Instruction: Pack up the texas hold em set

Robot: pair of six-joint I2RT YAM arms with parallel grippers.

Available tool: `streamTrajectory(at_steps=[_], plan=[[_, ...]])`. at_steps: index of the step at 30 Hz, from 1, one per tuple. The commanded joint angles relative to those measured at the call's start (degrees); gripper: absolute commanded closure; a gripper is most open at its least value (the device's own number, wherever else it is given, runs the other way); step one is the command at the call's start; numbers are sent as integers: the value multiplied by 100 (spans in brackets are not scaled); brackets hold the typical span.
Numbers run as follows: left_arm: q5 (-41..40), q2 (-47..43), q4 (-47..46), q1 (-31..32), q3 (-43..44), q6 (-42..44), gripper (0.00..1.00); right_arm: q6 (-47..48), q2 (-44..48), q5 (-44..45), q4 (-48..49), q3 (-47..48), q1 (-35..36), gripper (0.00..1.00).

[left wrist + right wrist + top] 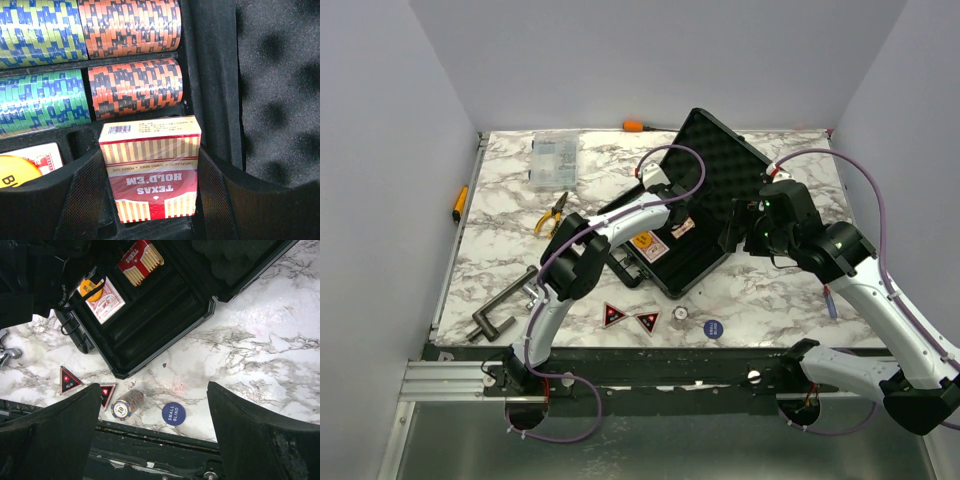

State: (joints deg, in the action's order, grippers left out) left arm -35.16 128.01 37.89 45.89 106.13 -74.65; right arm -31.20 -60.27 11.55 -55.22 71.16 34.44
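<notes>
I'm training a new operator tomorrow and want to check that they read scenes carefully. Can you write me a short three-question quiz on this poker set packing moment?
1. How many red-black triangles lie on the table outside the case?
2. True or false: the case's lid is shut.
3. What is the left gripper closed on? A. a chip stack. B. the card deck. C. a triangle.

Key: 1. two. 2. false, the lid stands open. 3. B.
</notes>
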Motion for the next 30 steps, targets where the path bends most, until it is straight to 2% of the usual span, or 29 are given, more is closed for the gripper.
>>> streamTrajectory(at_steps=[1, 9, 25, 28, 29, 30], plan=[[184, 101, 336, 86, 185, 26, 92, 69, 89, 119, -42, -58, 11, 10], [290, 354, 883, 165, 676, 122, 90, 41, 147, 101, -61, -88, 10, 10], [291, 289, 1298, 204, 629, -384, 87, 61, 257, 28, -78, -157, 11, 10], [277, 282, 1341, 207, 669, -428, 80, 96, 244, 7, -63, -172, 11, 10], [250, 263, 1344, 206, 693, -431, 75, 100, 244, 5, -54, -172, 6, 10], [224, 261, 1348, 202, 714, -456, 65, 113, 244, 3, -46, -178, 6, 10]])
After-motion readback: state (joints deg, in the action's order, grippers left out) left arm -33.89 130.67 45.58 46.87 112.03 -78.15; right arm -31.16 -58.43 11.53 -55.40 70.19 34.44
